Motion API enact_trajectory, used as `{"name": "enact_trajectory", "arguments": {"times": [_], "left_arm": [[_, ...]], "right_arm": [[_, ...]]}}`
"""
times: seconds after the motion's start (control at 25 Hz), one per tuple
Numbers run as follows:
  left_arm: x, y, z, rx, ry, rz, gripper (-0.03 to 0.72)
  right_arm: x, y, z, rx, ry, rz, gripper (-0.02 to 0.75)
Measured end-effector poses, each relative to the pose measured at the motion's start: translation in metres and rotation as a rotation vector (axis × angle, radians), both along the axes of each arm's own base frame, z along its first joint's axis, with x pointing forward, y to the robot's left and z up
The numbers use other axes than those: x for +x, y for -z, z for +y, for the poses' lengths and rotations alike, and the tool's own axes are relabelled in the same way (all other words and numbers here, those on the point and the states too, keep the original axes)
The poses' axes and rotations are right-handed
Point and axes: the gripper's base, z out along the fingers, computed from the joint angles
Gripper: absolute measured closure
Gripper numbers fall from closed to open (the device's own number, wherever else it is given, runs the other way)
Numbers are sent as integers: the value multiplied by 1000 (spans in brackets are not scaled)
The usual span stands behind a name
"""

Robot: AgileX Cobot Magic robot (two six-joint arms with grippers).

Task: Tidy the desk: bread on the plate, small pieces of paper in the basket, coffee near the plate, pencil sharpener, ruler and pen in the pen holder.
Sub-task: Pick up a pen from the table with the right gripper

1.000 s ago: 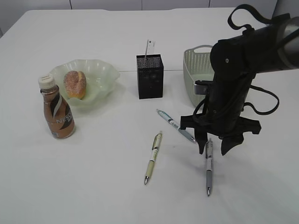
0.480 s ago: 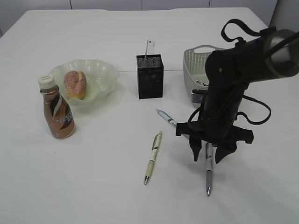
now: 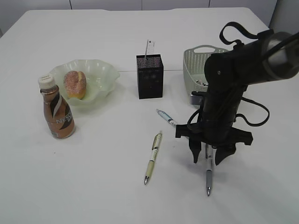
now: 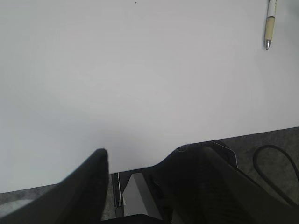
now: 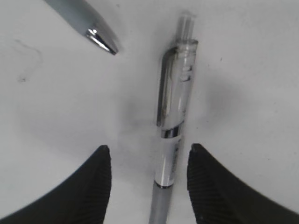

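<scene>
Pen, grey-barrelled with a clear clip, lies flat on the counter in front of the basket, between the spread fingers of the right pincer. Light, stiff and slick, it is probably best pinched mid-barrel.

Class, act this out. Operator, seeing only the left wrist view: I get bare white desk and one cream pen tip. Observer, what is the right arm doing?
Observer: The right gripper stands over a grey click pen with a clear top; its open fingers straddle it, not gripping.
Operator: Is anything in the holder?
Observer: A clear-whitish flat plastic ruler stands in the black metal-mesh pen holder.
Operator: And the bread?
Observer: The sugar-dusted golden bun lies in the wavy pale green plate.
</scene>
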Motion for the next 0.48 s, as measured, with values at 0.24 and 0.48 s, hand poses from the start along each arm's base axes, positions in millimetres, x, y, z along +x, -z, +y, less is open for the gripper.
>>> {"name": "enact_trajectory", "arguments": {"times": [0.24,0.48], "left_arm": [[0,0,0,0,0,0,244],[0,0,1,12,-2,-3,244]], "right_arm": [[-4,15,-1,-27,1,77,323],[-3,16,-1,-23,4,74,323]]}}
